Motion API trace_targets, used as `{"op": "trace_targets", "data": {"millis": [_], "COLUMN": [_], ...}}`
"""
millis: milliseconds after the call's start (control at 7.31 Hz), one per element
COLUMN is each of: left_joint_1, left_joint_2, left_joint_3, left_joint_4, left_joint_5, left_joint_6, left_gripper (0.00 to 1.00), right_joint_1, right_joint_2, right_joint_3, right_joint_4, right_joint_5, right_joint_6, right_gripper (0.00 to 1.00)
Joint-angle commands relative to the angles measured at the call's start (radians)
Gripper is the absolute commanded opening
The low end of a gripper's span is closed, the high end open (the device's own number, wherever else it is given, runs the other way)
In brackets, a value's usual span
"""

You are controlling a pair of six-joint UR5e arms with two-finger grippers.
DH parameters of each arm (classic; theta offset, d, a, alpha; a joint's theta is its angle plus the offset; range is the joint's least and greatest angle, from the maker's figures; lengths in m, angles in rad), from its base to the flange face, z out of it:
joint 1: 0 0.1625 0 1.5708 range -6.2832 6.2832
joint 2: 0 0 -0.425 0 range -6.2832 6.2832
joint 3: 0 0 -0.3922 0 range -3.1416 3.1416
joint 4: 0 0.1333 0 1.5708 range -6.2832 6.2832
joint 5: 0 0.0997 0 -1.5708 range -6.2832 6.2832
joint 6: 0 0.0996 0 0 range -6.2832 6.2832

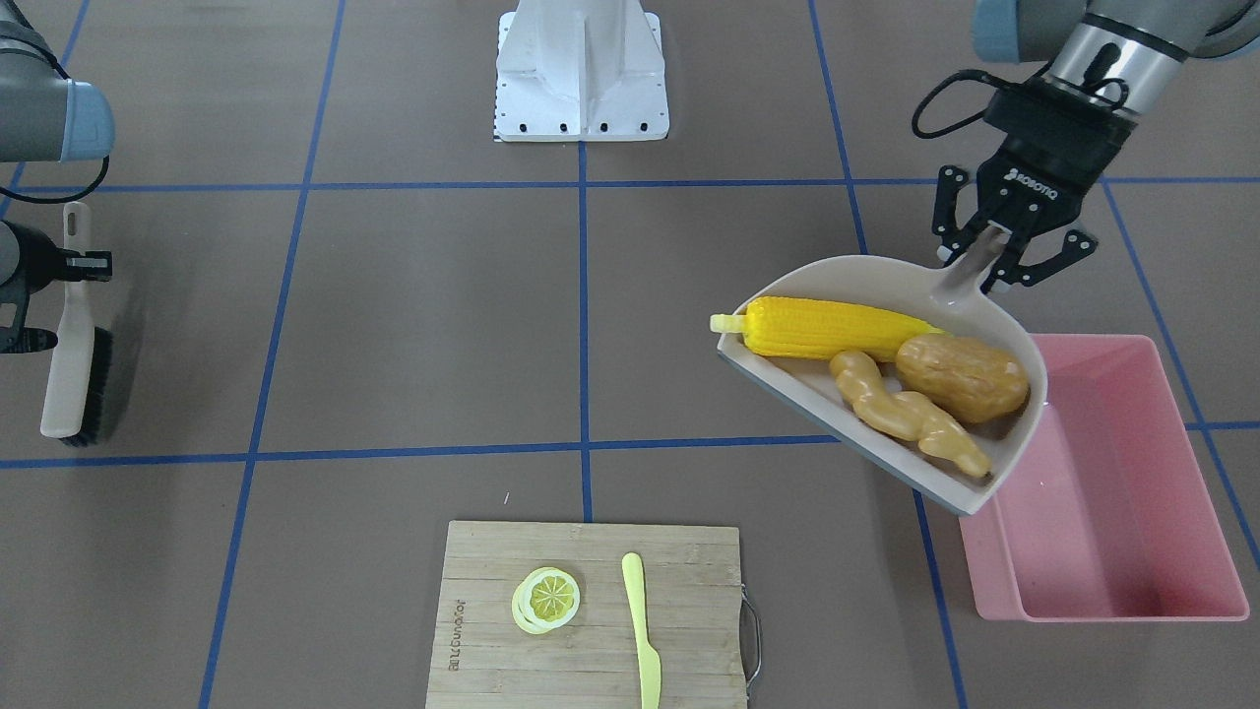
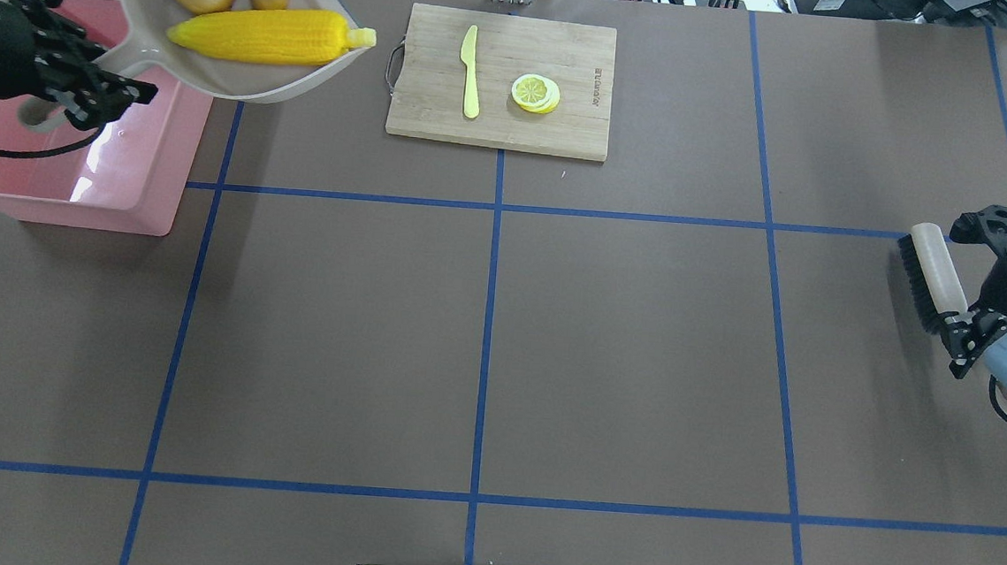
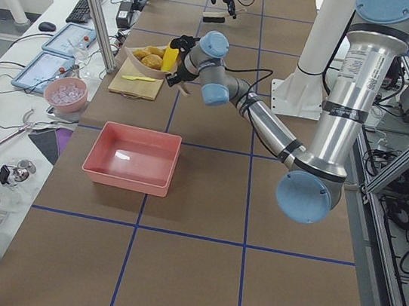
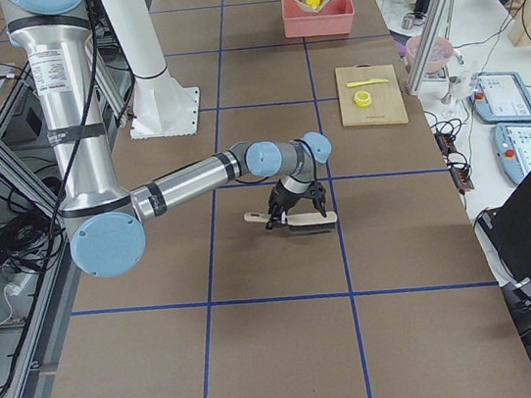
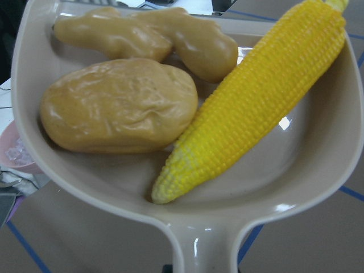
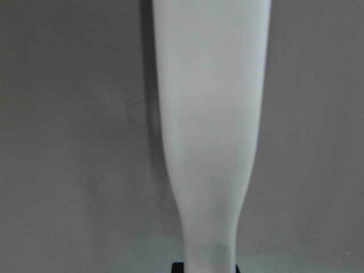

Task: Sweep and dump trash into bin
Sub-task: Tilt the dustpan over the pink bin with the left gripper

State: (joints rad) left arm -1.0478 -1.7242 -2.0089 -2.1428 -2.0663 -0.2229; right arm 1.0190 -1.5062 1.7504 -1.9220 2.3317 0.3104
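Observation:
The beige dustpan [image 1: 866, 268] hangs tilted in the air over the near-robot corner of the pink bin [image 1: 1112, 492]. My left gripper [image 1: 994, 251] is shut on its handle. The trash lies inside the pan: a yellow corn cob [image 1: 837, 328], a brown potato [image 1: 963, 377] and a tan ginger root [image 1: 911, 414]. All three fill the left wrist view, with the corn cob [image 5: 256, 108] on the right. The bin [image 2: 77, 173] holds nothing. Far on the other side, my right gripper [image 2: 968, 328] is shut on the handle of a brush [image 2: 930, 272] resting low at the table.
A wooden cutting board [image 1: 591, 611] sits at the table's far edge, carrying lemon slices [image 1: 546, 598] and a pale yellow knife [image 1: 642, 630]. The robot's white base [image 1: 581, 74] stands mid-table on its own side. Blue tape lines cross the brown tabletop.

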Motion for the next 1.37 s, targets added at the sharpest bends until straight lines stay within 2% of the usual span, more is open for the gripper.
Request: {"op": "trace_targets", "data": {"millis": [0, 274, 547, 684, 1094, 1231], "left_joint_1": [-0.118, -0.234, -0.303, -0.329, -0.394, -0.397], "left_joint_2": [0.072, 0.132, 0.188, 0.219, 0.219, 0.221], "left_joint_3": [-0.001, 0.015, 0.030, 0.032, 0.019, 0.021], "left_joint_4": [-0.008, -0.011, 0.000, 0.032, 0.335, 0.393], "left_joint_5": [-0.151, -0.309, -0.377, -0.379, -0.390, -0.385], "left_joint_6": [-0.015, -0.018, 0.032, 0.107, 0.372, 0.422], "left_gripper": [0.00, 0.00, 0.00, 0.00, 0.00, 0.00], "right_joint_1": [0.006, 0.009, 0.009, 0.009, 0.007, 0.007], "right_joint_2": [-0.002, 0.012, 0.014, 0.014, 0.021, 0.029], "right_joint_3": [0.004, -0.002, -0.029, -0.057, -0.062, -0.068], "right_joint_4": [0.001, 0.003, 0.062, 0.111, 0.120, 0.120], "right_joint_5": [0.006, 0.006, 0.006, 0.008, 0.008, 0.008], "right_joint_6": [0.009, 0.010, 0.056, 0.067, 0.079, 0.079], "right_gripper": [0.00, 0.00, 0.00, 0.00, 0.00, 0.00]}}
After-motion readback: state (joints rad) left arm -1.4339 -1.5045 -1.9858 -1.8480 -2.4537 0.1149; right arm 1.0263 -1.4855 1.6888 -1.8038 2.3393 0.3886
